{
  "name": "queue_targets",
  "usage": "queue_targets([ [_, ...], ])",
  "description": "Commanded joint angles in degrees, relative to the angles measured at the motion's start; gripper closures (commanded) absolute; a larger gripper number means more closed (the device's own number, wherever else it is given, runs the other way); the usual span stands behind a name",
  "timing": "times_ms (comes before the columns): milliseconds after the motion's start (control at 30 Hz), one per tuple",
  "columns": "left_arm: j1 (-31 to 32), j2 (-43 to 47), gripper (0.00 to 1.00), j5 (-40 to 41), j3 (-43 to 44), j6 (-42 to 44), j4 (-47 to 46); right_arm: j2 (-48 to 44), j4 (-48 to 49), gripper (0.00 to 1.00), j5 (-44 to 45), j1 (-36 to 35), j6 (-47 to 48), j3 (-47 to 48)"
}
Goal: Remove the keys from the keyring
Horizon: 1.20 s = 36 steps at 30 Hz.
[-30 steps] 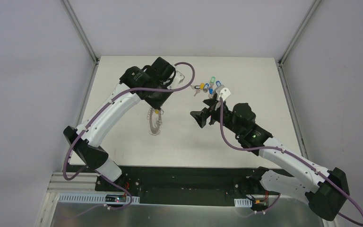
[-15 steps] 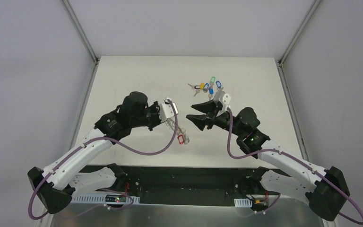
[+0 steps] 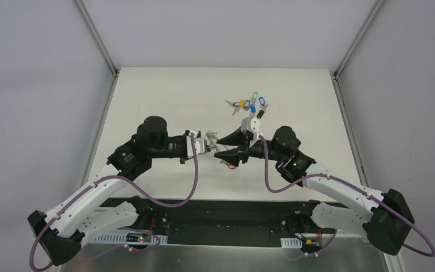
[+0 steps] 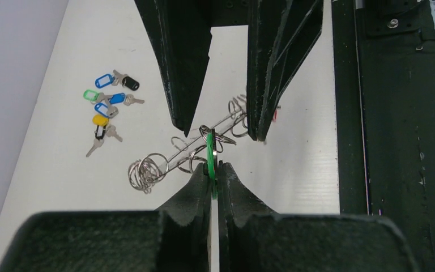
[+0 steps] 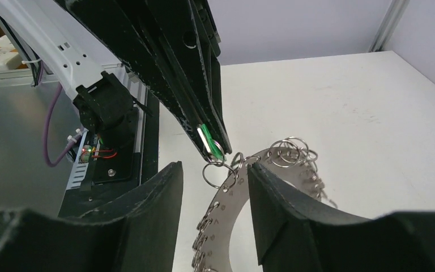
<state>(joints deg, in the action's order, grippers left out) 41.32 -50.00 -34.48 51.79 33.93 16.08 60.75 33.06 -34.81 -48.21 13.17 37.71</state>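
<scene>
Pinching thin green tab (image 4: 210, 152) on wire loop (image 4: 221, 139) of large flat grey metal keyring (image 5: 230, 199) with left gripper (image 4: 214, 170), straddling ring with half-open right gripper (image 5: 214, 168).

White links (image 3: 90, 190), purple cables (image 3: 196, 175), black joints (image 3: 150, 133), black left tool (image 3: 207, 146), right tool (image 3: 222, 148).

One high fixed view, two close wrist views meeting in the middle
The top camera looks down from above and behind the robot across the table (image 3: 147, 90). Each wrist camera looks out close up, the two facing each other; both catch the keyring (image 5: 226, 198), edge-on from the left, nearly broadside from the right
</scene>
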Motion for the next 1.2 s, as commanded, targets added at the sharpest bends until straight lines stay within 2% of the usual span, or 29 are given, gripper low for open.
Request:
queue_targets([
  [0,0.43,1.36,1.00,-5.59,-0.27,0.03,-6.28,-1.73,1.13,0.49,-1.60,-0.13,4.24,1.29],
  [167,0.40,1.30,1.00,-5.78,-0.26,-1.45,-7.44,-0.23,1.13,0.54,-2.91,-0.17,4.40,1.72],
  [267,0.43,1.38,1.00,-6.00,-0.53,-1.70,-8.18,1.64,1.36,0.65,-5.30,-0.15,3.18,2.87],
  [433,0.42,2.89,1.00,-5.35,-1.05,-1.92,-9.26,3.41,1.76,0.69,-7.18,-0.45,1.58,4.10],
  [633,0.38,3.88,1.00,-3.59,-1.95,-2.40,-10.54,3.06,1.30,1.00,-7.93,-0.57,1.18,3.88],
  [833,-0.01,3.31,1.00,-0.79,-0.92,-8.14,-12.35,1.66,-1.15,1.00,-6.74,-0.51,2.22,3.82],
  [1167,-0.28,5.33,1.00,0.56,-2.65,-5.73,-13.21,-2.24,-2.74,1.00,-2.17,0.77,0.50,3.25],
])
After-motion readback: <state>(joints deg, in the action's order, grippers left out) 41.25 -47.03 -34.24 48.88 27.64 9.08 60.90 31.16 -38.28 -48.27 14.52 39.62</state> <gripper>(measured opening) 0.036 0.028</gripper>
